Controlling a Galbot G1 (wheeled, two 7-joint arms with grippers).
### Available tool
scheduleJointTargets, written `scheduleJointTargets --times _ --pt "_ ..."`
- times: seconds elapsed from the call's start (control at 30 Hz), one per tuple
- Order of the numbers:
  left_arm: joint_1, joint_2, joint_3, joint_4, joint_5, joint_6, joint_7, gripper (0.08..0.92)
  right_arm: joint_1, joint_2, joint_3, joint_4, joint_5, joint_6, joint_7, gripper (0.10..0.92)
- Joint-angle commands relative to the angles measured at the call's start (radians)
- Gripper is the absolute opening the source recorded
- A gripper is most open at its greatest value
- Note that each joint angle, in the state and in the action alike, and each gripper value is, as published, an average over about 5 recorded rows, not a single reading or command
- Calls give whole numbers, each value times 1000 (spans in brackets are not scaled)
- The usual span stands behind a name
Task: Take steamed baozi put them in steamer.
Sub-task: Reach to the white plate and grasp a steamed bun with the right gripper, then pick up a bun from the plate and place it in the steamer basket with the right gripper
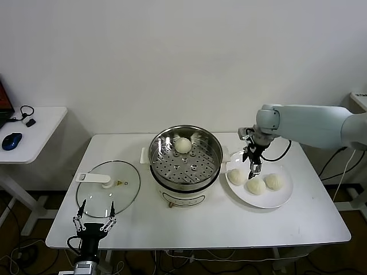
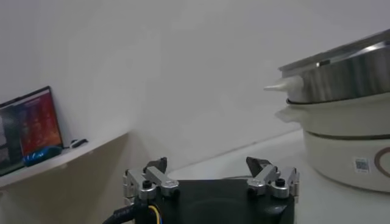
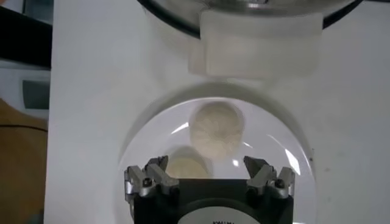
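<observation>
The steamer [image 1: 185, 157] stands at the table's middle, with one baozi [image 1: 182, 145] on its perforated tray near the far wall. Three more baozi [image 1: 235, 176], [image 1: 256, 185], [image 1: 274, 181] lie on a white plate [image 1: 276, 198] to its right. My right gripper [image 1: 253, 168] hangs open and empty just above the plate, between the left and middle buns. In the right wrist view the open gripper [image 3: 206, 165] is over one bun [image 3: 214, 126], and a second bun [image 3: 186, 167] is partly hidden. My left gripper [image 1: 93, 220] is parked open at the table's front left.
A flat glass lid [image 1: 109, 186] with a white handle lies left of the steamer. A side table [image 1: 34, 129] at far left holds a blue mouse [image 1: 11, 140]. The steamer's white side handle [image 3: 259, 42] faces the plate. The left wrist view shows the steamer's side [image 2: 347, 122].
</observation>
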Motion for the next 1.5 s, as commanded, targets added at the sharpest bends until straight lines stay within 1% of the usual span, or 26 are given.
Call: scheduleJointTargets --times 0.03,0.23,0.67,0.9,1.07,1.13,1.33,1.5 --pt "1 -49 0 4 2 -1 0 823 -134 6 102 -111 -69 2 10 823" --pt "4 -49 -2 8 4 -6 -1 823 -194 44 177 -174 -86 10 36 823" --pt "5 -49 -11 1 3 -6 0 823 -204 75 173 -174 -82 4 19 820" --pt "4 -49 -11 -1 4 -5 0 823 -194 72 155 -167 -82 0 8 722" --pt "3 -49 -13 -4 3 -4 0 823 -190 66 154 -164 -85 0 8 608" --pt "3 -49 -13 -7 3 -3 0 823 -182 61 152 -157 -86 0 6 580" --pt "3 -49 -12 -12 3 -2 0 823 -97 37 105 -99 -73 3 -12 569" --pt "4 -49 -11 -19 3 0 2 823 47 13 34 -18 -19 5 -35 568"
